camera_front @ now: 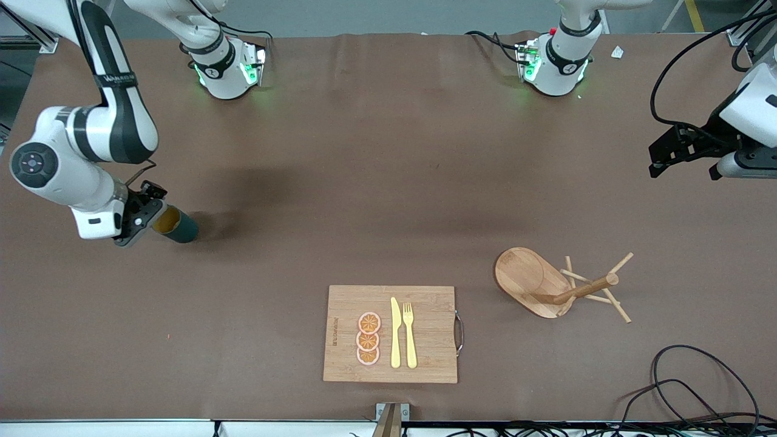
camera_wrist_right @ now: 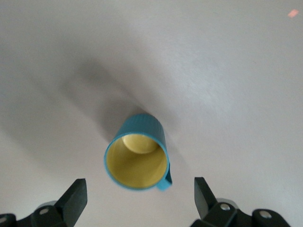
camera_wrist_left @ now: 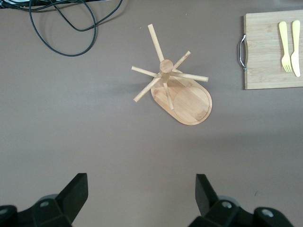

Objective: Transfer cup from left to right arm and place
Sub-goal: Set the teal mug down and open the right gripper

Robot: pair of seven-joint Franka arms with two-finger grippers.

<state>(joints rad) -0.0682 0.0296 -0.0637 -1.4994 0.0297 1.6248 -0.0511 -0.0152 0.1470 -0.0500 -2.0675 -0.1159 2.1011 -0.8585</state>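
Ribbed teal cup (camera_wrist_right: 137, 153) below open right gripper (camera_wrist_right: 139, 201)

front: high, faces robots | left wrist: down — peg stand (camera_wrist_left: 176, 90), shared | right wrist: close

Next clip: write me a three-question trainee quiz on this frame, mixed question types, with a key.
1. True or false: the right gripper is shut on the cup.
2. What lies on the cutting board beside the three orange slices? A) a spoon B) a knife and fork C) a second cup
3. Fill in: the left gripper is open over bare table near the wooden ____ stand.

Key: 1 false, its fingers are spread with the cup below them, standing on the table at the right arm's end. 2 B. 3 peg.
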